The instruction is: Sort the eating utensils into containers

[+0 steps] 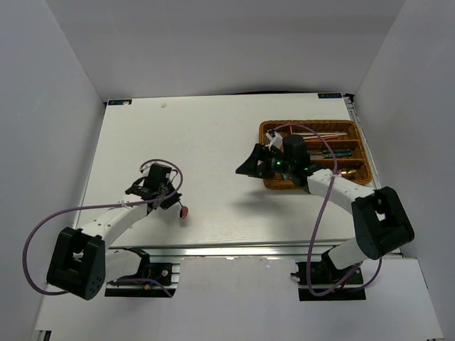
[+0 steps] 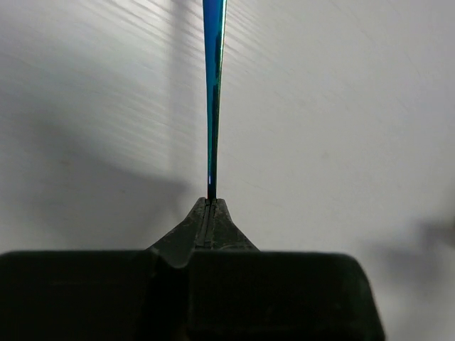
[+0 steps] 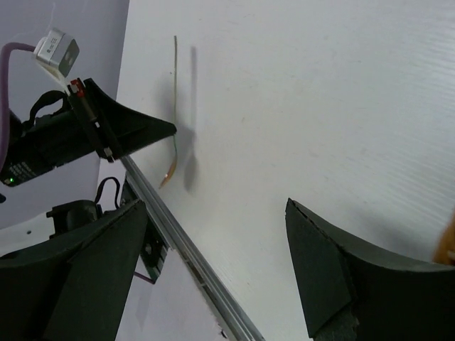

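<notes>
Cutlery fills much of the brown wicker tray [image 1: 313, 123] at the far right of the white desk [image 1: 213, 135]. Red and white chopsticks [image 1: 316, 133] lie along its far side, green-handled pieces [image 1: 338, 150] lie in the middle, and a gold piece [image 1: 348, 171] is nearer the arms. The right arm hides the tray's near left corner, so the dividers there cannot be made out. The right hand [image 3: 217, 213] is released, its two black fingers spread wide with nothing between them. It hangs just beside the tray's left edge and points out across the bare desk. Well apart, on the left half of the desk, the left hand [image 1: 170, 199] is clenched on one thin spoon [image 2: 212, 106]. Its wrist camera shows the fingertips pressed together on a blue-green iridescent shaft, seen edge-on and running straight away from them. From above, a small red bowl [image 1: 184, 212] shows just beside this hand on its near right side. In the right wrist view the slim shaft crosses the left fingertip and ends in an orange-red tip toward the desk's near edge. Whether the spoon touches the desk cannot be told.
</notes>
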Controlling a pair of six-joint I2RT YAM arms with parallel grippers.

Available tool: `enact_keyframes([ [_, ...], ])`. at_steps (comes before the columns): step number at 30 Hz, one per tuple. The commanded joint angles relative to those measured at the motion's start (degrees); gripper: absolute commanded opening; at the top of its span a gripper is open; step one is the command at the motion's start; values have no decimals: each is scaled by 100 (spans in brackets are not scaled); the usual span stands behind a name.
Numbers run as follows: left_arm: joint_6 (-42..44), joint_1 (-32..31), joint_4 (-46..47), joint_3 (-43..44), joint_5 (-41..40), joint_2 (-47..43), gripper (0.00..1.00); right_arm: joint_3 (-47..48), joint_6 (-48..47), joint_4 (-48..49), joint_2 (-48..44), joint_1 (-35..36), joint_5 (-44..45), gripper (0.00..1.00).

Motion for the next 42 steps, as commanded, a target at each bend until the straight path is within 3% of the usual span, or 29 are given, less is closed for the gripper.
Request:
enact_keyframes([
  [1,186,-451,601,254,507,-154,0,127,530,659,258,411,495,83],
  [8,363,-1234,1630,219,1158,-242,0,109,1436,1187,723,1018,1313,80],
  [15,477,-1674,2316,219,1686,-154,0,698,1446,854,1207,1370,1620,78],
  [23,538,-1841,2440,306,1854,65,0,769,1402,879,1445,1581,1735,73],
  [25,565,-1894,2457,324,1862,92,0,769,1340,879,1463,1607,1735,65],
  [29,635,-1920,2414,403,1819,127,0,751,1252,923,1498,1625,1709,20],
  [31,705,-1920,2256,517,1722,188,0,672,1261,1081,1480,1634,1648,2],
  [35,942,-1920,1773,895,1503,355,0,549,1357,1283,1375,1582,1612,0],
  [37,995,-1920,1387,1210,1345,365,13,444,1384,1187,1288,1433,1743,0],
  [38,1065,-1920,1194,1342,1048,347,36,374,1393,1126,1130,1354,1814,0],
  [40,1127,-1920,570,1737,626,199,61,76,1454,968,736,1056,2138,0],
  [41,1179,-1920,342,1870,153,128,82,-30,1463,932,577,915,2244,0],
  [42,1215,-1920,-52,1993,-69,49,89,-136,1463,862,427,757,2393,0],
])
